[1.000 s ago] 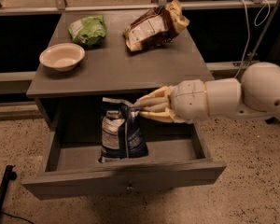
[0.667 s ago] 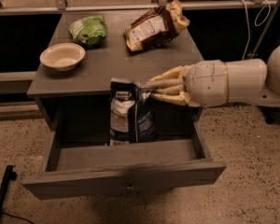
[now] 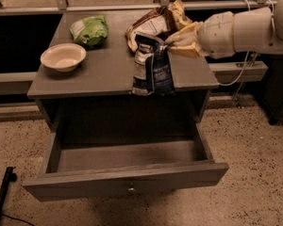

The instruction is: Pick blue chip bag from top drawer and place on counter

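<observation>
My gripper (image 3: 172,42) reaches in from the right and is shut on the top edge of the blue chip bag (image 3: 152,67). The dark navy bag with white label panels hangs upright from it, over the front right part of the counter (image 3: 108,72), its bottom near the counter's front edge. Whether the bag touches the counter I cannot tell. The top drawer (image 3: 122,182) is pulled wide open below, its knob (image 3: 130,189) at the front middle, and its inside shows nothing in it.
A green bag (image 3: 89,29) lies at the back left of the counter. A cream bowl (image 3: 63,57) stands at the left. A larger brown-and-tan bag (image 3: 153,22) lies at the back, just behind the held bag. Speckled floor surrounds the cabinet.
The gripper has lifted the blue chip bag up out of the drawer and carried it above the counter. The drawer now shows nothing in it.
</observation>
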